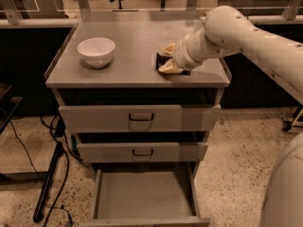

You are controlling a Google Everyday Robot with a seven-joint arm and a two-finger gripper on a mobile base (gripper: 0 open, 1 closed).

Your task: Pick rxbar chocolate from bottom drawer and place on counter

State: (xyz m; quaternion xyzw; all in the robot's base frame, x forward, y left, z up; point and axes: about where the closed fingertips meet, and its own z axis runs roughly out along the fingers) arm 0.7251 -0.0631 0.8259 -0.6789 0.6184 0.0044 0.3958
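My gripper (164, 59) is over the right front part of the counter (128, 37), reaching in from the right. Its cream fingers (169, 68) are opening around the rxbar chocolate (159, 60), a small dark wrapper showing between them, low at the counter surface. The bottom drawer (142, 195) is pulled open below, and its grey tray shows nothing inside.
A white bowl (96, 51) stands on the left of the counter. The two upper drawers (141, 118) with dark handles are slightly ajar. Black cables (47, 183) lie on the floor at the left. My white arm (255, 37) spans the right side.
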